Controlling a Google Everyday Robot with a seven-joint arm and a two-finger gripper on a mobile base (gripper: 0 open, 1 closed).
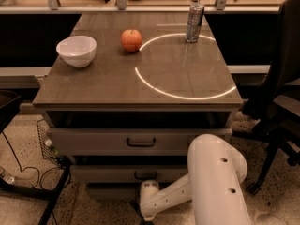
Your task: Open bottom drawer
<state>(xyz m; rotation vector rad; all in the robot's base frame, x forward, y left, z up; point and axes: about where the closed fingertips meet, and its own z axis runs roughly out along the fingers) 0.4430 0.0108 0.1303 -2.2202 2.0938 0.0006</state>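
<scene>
The cabinet has three grey-beige drawers under a brown top. The top drawer (93,142) and the middle drawer (103,174) each show a black bail handle. The bottom drawer (108,191) is the lowest one; only the left part of its flat front shows and it looks pushed in. Its handle is hidden behind my white wrist (151,199). My gripper (146,219) is at the lower edge of the camera view, just in front of the bottom drawer's middle, mostly cut off by the frame.
On the cabinet top stand a white bowl (76,50), a red apple (131,40) and a metal can (194,22). A black office chair (276,111) stands to the right. Cables and a black stand leg (51,191) lie on the floor at left.
</scene>
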